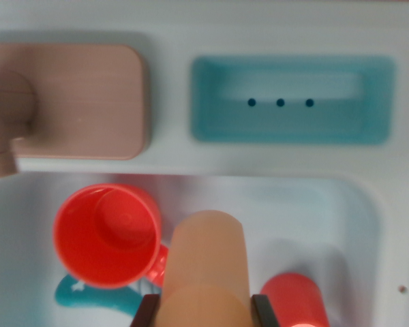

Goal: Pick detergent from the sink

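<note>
Orange bottle: the detergent, a pale orange, rounded body, sits at the near edge of the wrist view, held up above the sink floor and slightly blurred; it runs from the bottom of the picture up toward the middle of the basin.
Gripper: the gripper shows only as two dark finger tips at the very bottom, one on each side of the detergent.
Jaws: they sit against the bottle's two flanks, pinching the detergent between them.
Red object, near right: a red rounded piece lies just to the right of the detergent, cut off by the bottom edge; what it is cannot be told.
Teal piece, near left: a teal shape lies on the basin floor, partly under the cup.
Red cup: a red-orange cup lies left of the detergent with its open mouth facing the camera; its handle side is just beside the bottle, and contact cannot be told.
Sink: the white basin holds the cup and the red and teal pieces; its rim curves round on the right.
Faucet base, far left: a light brown plate rests on the counter beyond the basin.
Faucet-like part: a brown, blurred cylinder overlaps the plate's left end.
Teal tray, far right: a shallow teal recess with three dark holes in a row sits beyond the basin, apart from the plate.
</note>
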Robot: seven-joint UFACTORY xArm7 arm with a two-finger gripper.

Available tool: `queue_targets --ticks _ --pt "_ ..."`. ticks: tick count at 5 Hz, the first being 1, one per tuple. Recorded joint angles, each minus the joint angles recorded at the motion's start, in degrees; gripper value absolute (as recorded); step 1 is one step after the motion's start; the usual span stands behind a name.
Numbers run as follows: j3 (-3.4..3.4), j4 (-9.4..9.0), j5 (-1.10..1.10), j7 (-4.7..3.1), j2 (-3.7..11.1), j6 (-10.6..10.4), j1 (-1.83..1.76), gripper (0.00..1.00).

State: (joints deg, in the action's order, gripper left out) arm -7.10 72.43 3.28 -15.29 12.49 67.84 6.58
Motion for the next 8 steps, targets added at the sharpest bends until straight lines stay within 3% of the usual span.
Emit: queue_targets --ticks 1,2,3,4,5,6,7,8 --pt "-0.03 2.01 -0.14 0.14 -0.72 2.72 -0.01 1.00" --pt "-0.03 2.01 -0.14 0.14 -0.72 2.72 -0.01 1.00" --pt "-0.06 3.99 -0.28 0.29 -1.43 5.40 -0.02 1.00" --pt "-0.06 3.99 -0.28 0.29 -1.43 5.40 -0.02 1.00" --pt "-0.10 5.99 -0.42 0.43 -2.15 8.11 -0.02 1.00" --pt "-0.10 5.99 -0.42 0.43 -2.15 8.11 -0.02 1.00" --pt "-0.13 7.88 -0.55 0.57 -2.83 10.68 -0.03 1.00" --pt "-0.13 7.88 -0.55 0.57 -2.83 10.68 -0.03 1.00"
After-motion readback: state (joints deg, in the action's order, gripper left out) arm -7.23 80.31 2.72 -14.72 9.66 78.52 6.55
